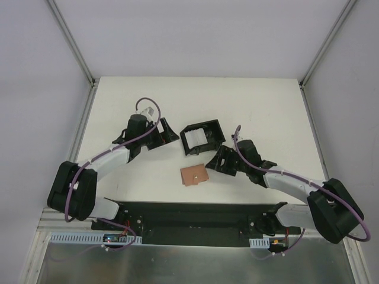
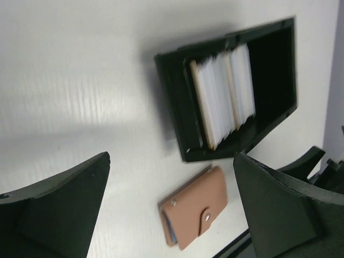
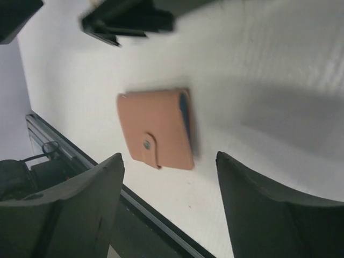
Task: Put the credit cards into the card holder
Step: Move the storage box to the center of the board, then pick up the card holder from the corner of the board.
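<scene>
The card holder [image 1: 193, 175] is a tan wallet lying flat on the white table, its strap snapped shut. A thin blue credit card edge [image 3: 184, 115] shows at its open side, and again in the left wrist view [image 2: 169, 228]. I see no loose cards on the table. My left gripper [image 1: 166, 133] is open and empty, up and to the left of the wallet [image 2: 194, 214]. My right gripper [image 1: 222, 160] is also open and empty, just right of the wallet [image 3: 156, 129]. Neither gripper touches the wallet.
A black box frame [image 1: 202, 137] holding white cards [image 2: 223, 97] stands behind the wallet, between the two grippers. The black base rail [image 1: 195, 214] runs along the near table edge. Metal frame posts rise at the back corners.
</scene>
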